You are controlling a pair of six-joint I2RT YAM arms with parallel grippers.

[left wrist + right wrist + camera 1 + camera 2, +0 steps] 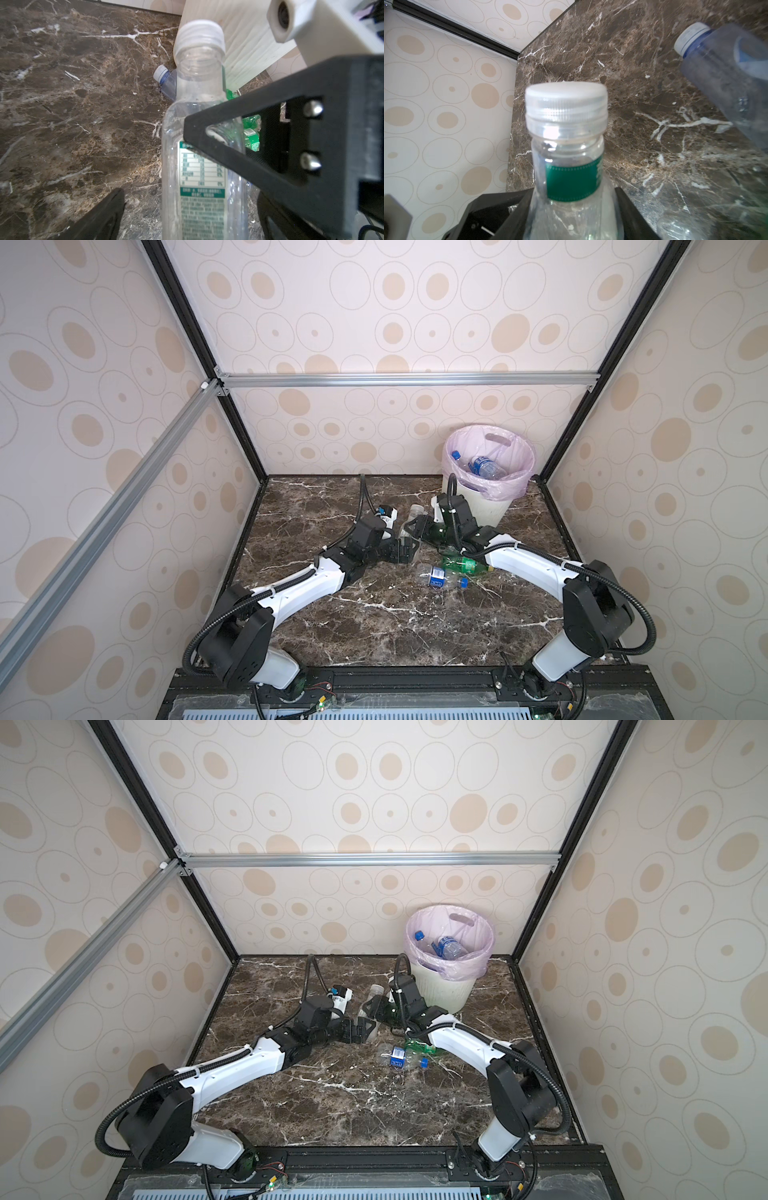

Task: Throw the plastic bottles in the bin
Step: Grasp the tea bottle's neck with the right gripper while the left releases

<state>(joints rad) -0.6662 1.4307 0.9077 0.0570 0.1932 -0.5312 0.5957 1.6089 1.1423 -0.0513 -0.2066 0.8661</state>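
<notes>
In both top views the clear bottle point(409, 522) point(370, 1002) is over the middle of the desk point(374, 630), somewhat towards its far edge, between the two arms. The right gripper point(415, 527) point(376, 1009) is clamped on it. The left gripper point(409, 548) point(368, 1029) sits just on the front-edge side with its jaws spread. The bin point(490, 506) point(449, 986) stands in the far right corner, close behind the right arm, with blue-capped bottles point(484, 466) lying in its pink bag. A green bottle point(461, 564) and a crushed bottle point(436, 576) with a blue label lie nearer the front, beside the right arm.

From the left wrist, the clear bottle has a white cap and a green-and-white printed label. It stands between the left gripper's wide-apart fingers point(104, 216), clear of both. A black finger of the right gripper crosses its side. A blue-tinted bottle point(166, 83) lies beyond, against the bin.

From the right wrist, both black fingers point(506, 209) press the bottle's shoulders below its green neck band. The blue-tinted bottle point(726, 79) lies alongside.
</notes>
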